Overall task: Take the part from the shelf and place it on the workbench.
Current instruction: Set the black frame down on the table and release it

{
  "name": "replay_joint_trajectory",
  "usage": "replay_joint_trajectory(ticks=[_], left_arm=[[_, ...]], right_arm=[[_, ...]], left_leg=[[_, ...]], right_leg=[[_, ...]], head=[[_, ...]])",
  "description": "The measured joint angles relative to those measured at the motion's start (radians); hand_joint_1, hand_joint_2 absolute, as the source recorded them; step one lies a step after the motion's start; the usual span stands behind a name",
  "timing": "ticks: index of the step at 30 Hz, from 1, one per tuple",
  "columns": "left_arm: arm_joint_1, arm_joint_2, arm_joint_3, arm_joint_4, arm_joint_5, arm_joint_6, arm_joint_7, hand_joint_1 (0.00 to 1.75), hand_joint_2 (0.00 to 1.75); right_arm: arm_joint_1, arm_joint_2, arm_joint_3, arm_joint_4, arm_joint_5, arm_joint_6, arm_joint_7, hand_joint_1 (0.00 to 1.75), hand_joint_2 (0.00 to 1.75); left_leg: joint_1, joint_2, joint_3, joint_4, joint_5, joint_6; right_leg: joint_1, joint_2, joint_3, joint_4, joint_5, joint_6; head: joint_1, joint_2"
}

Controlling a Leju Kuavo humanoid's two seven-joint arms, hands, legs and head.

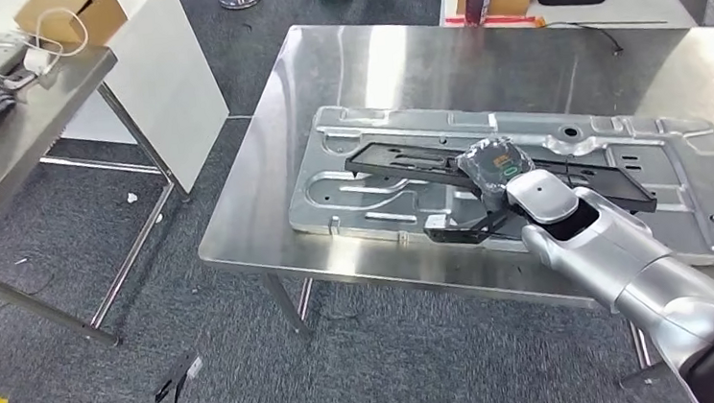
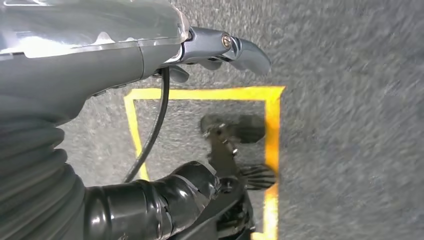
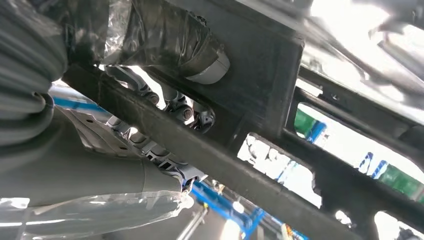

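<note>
Right hand (image 1: 497, 167) grips black part (image 1: 408, 162), lengthwise along workbench (image 1: 268, 218).

Long black matt plastic frame part (image 1: 485, 167) is held above a silver pressed sheet-metal panel (image 1: 371, 186), semi-gloss. Brushed stainless steel workbench top (image 1: 371, 66) is seen reflective and smooth. Grey carpet floor (image 1: 78, 377) is seen rough; right hand (image 1: 497, 164) is wrapped in glossy clear film.

Steel workbench (image 1: 267, 209) on grey carpet (image 1: 193, 368), bearing a large pressed metal panel (image 1: 678, 176) with a black frame part (image 1: 398, 160) held above it.
</note>
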Motion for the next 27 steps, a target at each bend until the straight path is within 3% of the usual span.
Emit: replay_joint_trajectory(ticks=[2, 3, 4, 6, 8, 9, 11, 12, 13, 15, 16, 21, 27], left_arm=[[-0.002, 0.000, 0.000, 0.000, -0.001, 0.000, 0.000, 0.00, 1.75], [-0.002, 0.000, 0.000, 0.000, -0.001, 0.000, 0.000, 0.00, 1.75], [-0.001, 0.000, 0.000, 0.000, -0.001, 0.000, 0.000, 0.00, 1.75], [-0.001, 0.001, 0.000, 0.000, -0.002, 0.000, 0.000, 0.00, 1.75], [-0.002, 0.003, 0.000, 0.000, -0.005, 0.000, 0.000, 0.00, 1.75], [-0.002, 0.003, 0.001, 0.000, -0.008, 0.000, -0.001, 0.00, 1.31], [0.001, 0.003, 0.002, 0.000, -0.015, 0.000, -0.002, 0.00, 1.31], [0.003, 0.003, 0.002, 0.000, -0.017, -0.001, -0.002, 0.00, 1.31], [0.004, 0.003, 0.004, 0.000, -0.019, -0.002, -0.002, 0.00, 1.75], [0.003, 0.003, 0.006, 0.000, -0.023, -0.008, -0.002, 0.00, 1.75], [0.003, 0.003, 0.007, 0.000, -0.026, -0.009, -0.002, 0.00, 1.75], [0.004, 0.003, 0.007, 0.001, -0.032, -0.012, -0.002, 0.00, 1.75], [0.004, 0.003, 0.008, 0.001, -0.033, -0.012, -0.002, 0.00, 1.75]], right_arm=[[0.002, 0.000, 0.000, 0.001, 0.000, 0.000, -0.001, 1.75, 1.75], [0.003, 0.001, 0.000, 0.002, 0.000, 0.000, -0.001, 1.75, 1.75], [0.003, 0.002, 0.000, 0.002, 0.000, 0.000, -0.002, 1.75, 1.75], [0.002, 0.004, 0.000, 0.002, 0.000, 0.000, -0.002, 1.75, 1.75], [-0.003, 0.005, 0.000, 0.003, 0.001, 0.000, -0.002, 1.75, 1.75], [-0.003, 0.006, 0.000, 0.003, 0.002, -0.001, -0.002, 1.31, 1.31], [-0.003, 0.008, -0.001, 0.003, 0.002, 0.000, 0.000, 0.44, 0.44], [-0.003, 0.008, -0.003, 0.004, 0.001, 0.001, 0.002, 0.00, 0.00], [-0.005, 0.007, -0.005, 0.005, 0.002, 0.002, 0.004, 0.00, 0.00], [-0.009, 0.005, -0.010, 0.009, 0.003, 0.004, 0.006, 0.00, 0.00], [-0.009, 0.006, -0.011, 0.011, 0.003, 0.004, 0.006, 0.00, 0.00], [-0.008, 0.005, -0.017, 0.022, 0.003, 0.003, 0.006, 0.00, 0.00], [-0.008, 0.005, -0.017, 0.030, 0.003, 0.003, 0.006, 0.00, 0.00]], left_leg=[[0.000, 0.019, -0.072, 0.121, -0.029, 0.001], [-0.001, 0.022, -0.089, 0.137, -0.019, 0.003], [-0.002, 0.024, -0.086, 0.115, 0.009, 0.007], [-0.011, 0.048, -0.034, -0.013, 0.087, 0.021], [-0.026, 0.078, 0.012, -0.114, 0.121, 0.034], [-0.031, 0.084, 0.020, -0.132, 0.119, 0.038], [-0.033, 0.072, 0.023, -0.143, 0.118, 0.043], [-0.032, 0.068, 0.027, -0.150, 0.121, 0.043], [-0.030, 0.065, 0.032, -0.157, 0.123, 0.043], [-0.029, 0.061, 0.039, -0.165, 0.125, 0.041], [-0.029, 0.059, 0.039, -0.165, 0.124, 0.042], [-0.035, 0.059, 0.039, -0.161, 0.118, 0.050], [-0.039, 0.061, 0.039, -0.159, 0.117, 0.052]], right_leg=[[0.006, -0.025, 0.009, 0.000, -0.008, -0.006], [0.009, -0.036, 0.014, 0.000, -0.012, -0.007], [0.012, -0.048, 0.020, 0.000, -0.017, -0.008], [0.016, -0.069, 0.033, 0.000, -0.027, -0.006], [0.022, -0.084, 0.038, -0.001, -0.033, -0.001], [0.024, -0.091, 0.039, -0.003, -0.035, 0.003], [0.028, -0.103, 0.042, -0.011, -0.036, 0.011], [0.029, -0.106, 0.047, -0.018, -0.034, 0.007], [0.030, -0.107, 0.053, -0.024, -0.033, -0.001], [0.031, -0.105, 0.061, -0.032, -0.031, -0.019], [0.030, -0.104, 0.062, -0.033, -0.031, -0.021], [0.026, -0.102, 0.065, -0.037, -0.030, -0.019], [0.020, -0.100, 0.065, -0.039, -0.029, 0.008]], head=[[-0.001, 0.000], [-0.001, 0.000], [-0.001, 0.000], [-0.001, 0.000], [0.000, 0.000], [0.000, 0.000], [-0.001, 0.000], [0.002, 0.000], [0.003, 0.000], [0.008, 0.000], [0.008, 0.000], [0.007, 0.000], [0.007, 0.000]])
